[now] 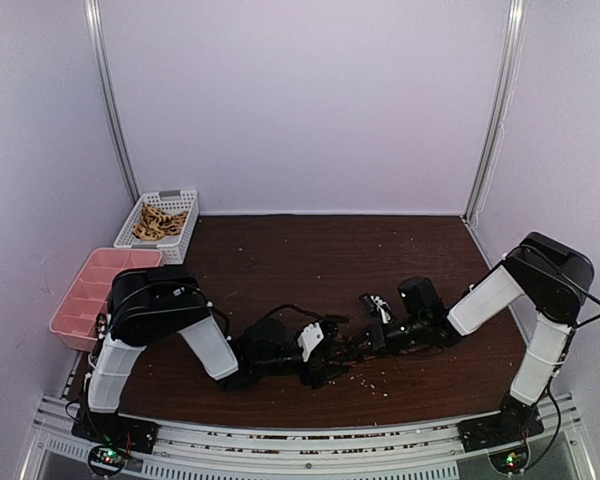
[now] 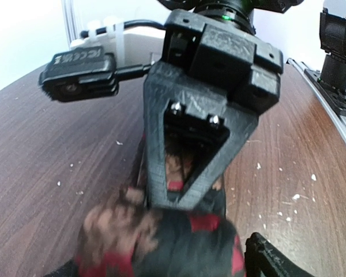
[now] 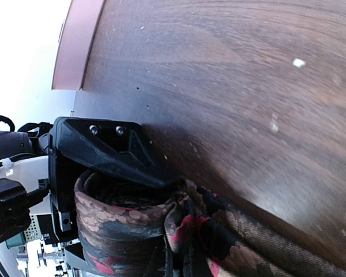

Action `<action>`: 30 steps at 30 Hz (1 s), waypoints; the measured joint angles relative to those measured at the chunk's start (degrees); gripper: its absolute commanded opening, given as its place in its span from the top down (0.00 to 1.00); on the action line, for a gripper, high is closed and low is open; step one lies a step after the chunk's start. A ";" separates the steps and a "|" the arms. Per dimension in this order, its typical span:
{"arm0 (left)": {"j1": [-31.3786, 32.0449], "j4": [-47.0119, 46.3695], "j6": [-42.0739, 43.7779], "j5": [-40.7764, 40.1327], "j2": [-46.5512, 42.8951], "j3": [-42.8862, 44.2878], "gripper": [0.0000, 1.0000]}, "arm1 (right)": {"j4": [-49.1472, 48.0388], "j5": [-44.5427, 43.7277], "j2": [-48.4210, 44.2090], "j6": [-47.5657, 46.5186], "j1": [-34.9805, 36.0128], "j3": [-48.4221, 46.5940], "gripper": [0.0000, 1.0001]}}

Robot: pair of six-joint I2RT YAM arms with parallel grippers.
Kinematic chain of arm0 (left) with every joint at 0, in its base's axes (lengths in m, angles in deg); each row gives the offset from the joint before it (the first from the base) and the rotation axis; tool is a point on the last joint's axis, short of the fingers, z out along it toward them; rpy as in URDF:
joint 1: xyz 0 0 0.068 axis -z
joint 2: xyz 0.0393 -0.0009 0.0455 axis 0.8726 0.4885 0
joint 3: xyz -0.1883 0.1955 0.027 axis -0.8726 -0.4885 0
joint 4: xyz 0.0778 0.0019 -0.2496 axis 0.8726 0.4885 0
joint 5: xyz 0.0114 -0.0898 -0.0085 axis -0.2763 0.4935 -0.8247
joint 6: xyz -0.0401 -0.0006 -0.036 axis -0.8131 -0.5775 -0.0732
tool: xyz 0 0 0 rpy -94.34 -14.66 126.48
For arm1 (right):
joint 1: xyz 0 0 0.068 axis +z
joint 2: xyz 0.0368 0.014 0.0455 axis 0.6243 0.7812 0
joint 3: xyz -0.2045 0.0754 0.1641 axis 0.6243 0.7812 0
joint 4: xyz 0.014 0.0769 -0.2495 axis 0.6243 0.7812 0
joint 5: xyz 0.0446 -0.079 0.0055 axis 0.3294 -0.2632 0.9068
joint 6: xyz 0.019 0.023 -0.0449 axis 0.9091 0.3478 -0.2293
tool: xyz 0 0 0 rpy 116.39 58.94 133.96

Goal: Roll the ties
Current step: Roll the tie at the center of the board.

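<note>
Though blurred, tie [image 2: 179, 245]: part-rolled
L gripper [image 1: 333, 352]: at roll, grip can't tell
R gripper [image 1: 362, 345]: at tie, can't tell

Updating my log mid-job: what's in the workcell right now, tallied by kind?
White plastic lattice basket, holding a tan fabric heap too tangled to count: 1
Pink plastic divided tray: 1
Dark, red-flecked patterned fabric tie, partly rolled: 1
Black-and-white robot arms, left arm and right arm: 2
Total: 5
</note>
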 measured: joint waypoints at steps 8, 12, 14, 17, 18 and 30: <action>-1.44 -0.76 0.00 0.35 0.83 0.90 0.56 | 1.51 1.18 2.10 -1.55 1.01 -3.21 1.00; -1.53 0.24 0.09 0.48 0.44 0.90 0.69 | 2.36 1.07 1.79 -2.05 1.11 -3.34 0.87; -1.53 1.88 0.46 0.76 -0.39 0.90 0.74 | 4.11 0.46 0.94 -2.99 1.18 -3.52 0.78; -1.51 5.99 0.92 1.44 -2.32 0.90 0.75 | 7.67 -0.76 -1.70 -3.72 1.01 -3.39 0.66; -1.51 7.65 1.09 1.64 -3.04 0.90 0.75 | 9.42 -1.36 -3.30 -4.37 1.07 -3.19 0.62; -1.53 33.68 4.63 2.82 -8.31 8.85 0.73 | 17.57 -3.82 -13.60 0.44 1.84 -1.14 0.50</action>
